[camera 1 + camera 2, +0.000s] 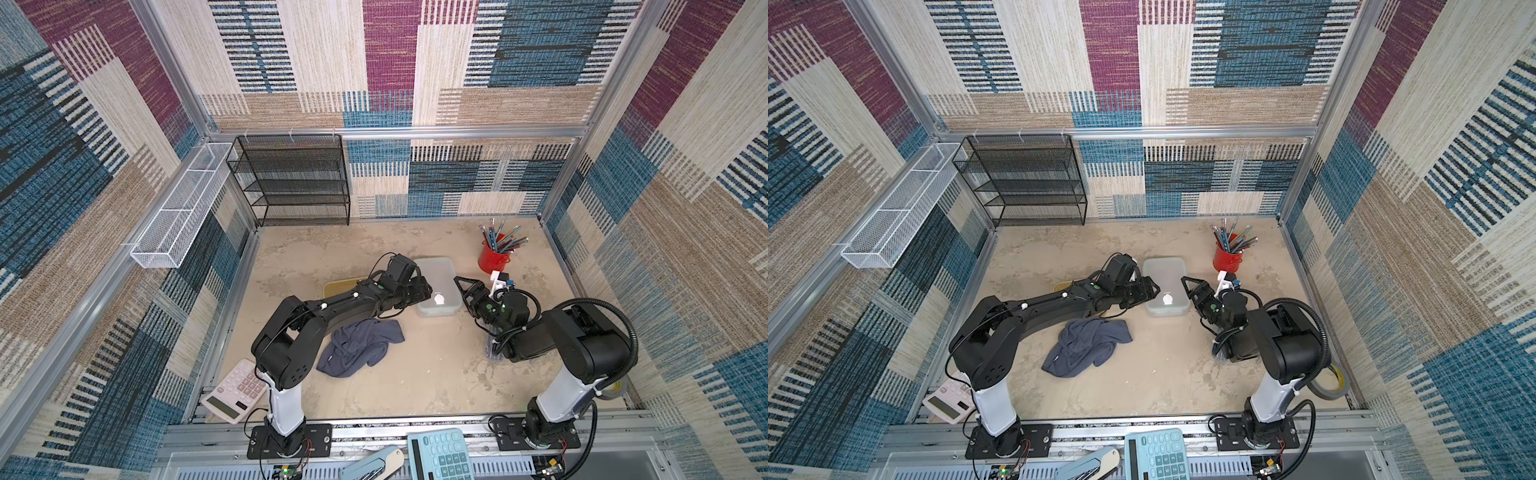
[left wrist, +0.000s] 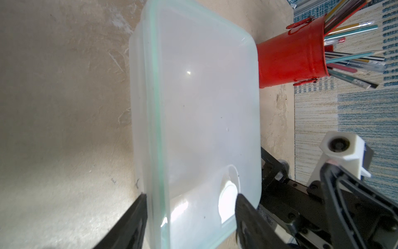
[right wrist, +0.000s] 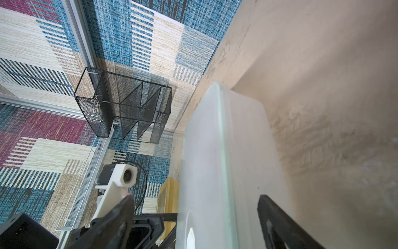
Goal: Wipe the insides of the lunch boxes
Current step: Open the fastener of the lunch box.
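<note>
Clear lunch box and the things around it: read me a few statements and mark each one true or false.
1. The clear lunch box is closed. True.
2. The cloth is inside the clear lunch box. False: it lies crumpled on the table, near the left arm.
3. The red pencil cup stands upright on the table. True.
4. The amber lunch box is stacked on the clear one. False: it sits on the table beside it, mostly hidden behind the left arm.
5. The left gripper and right gripper are both open at the clear lunch box. True.
</note>
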You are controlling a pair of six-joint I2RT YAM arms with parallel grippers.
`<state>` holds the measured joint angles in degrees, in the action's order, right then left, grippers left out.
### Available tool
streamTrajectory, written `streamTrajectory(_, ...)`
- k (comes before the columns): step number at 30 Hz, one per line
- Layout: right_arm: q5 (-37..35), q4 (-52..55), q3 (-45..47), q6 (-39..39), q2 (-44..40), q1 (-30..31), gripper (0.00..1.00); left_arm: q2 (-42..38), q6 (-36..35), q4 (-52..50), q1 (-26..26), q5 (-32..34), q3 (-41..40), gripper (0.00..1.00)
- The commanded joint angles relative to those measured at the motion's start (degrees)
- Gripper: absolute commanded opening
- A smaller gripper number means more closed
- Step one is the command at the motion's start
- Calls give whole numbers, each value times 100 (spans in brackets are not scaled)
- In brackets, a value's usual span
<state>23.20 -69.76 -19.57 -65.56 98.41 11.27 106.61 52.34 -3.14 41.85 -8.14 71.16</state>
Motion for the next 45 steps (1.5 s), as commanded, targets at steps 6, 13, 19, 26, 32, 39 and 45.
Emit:
streamTrajectory(6, 84, -839, 39, -491, 406, 42, 90, -34, -74, 164, 8, -196, 40, 65)
streamTrajectory(13, -7, -731, 15, -499, 230, 102, 89, 19, -13, 238, 30, -265, 7, 65)
streamTrajectory(19, -15, -970, -55, -786, 447, 190, 83, 72, 99, 391, 68, -345, -41, 64)
streamTrajectory(26, -58, -957, -10, -740, 506, 239, 75, 95, 123, 393, 118, -225, -76, 64)
streamTrajectory(32, -26, -714, 28, -447, 383, 244, 69, 238, 161, 393, 119, -189, -40, 63)
streamTrajectory(39, -18, -641, 15, -382, 395, 240, 55, 351, 90, 118, 122, -62, 132, 63)
streamTrajectory(45, -21, -430, -28, -210, 353, 243, 49, 353, -2, -157, 122, 132, 188, 63)
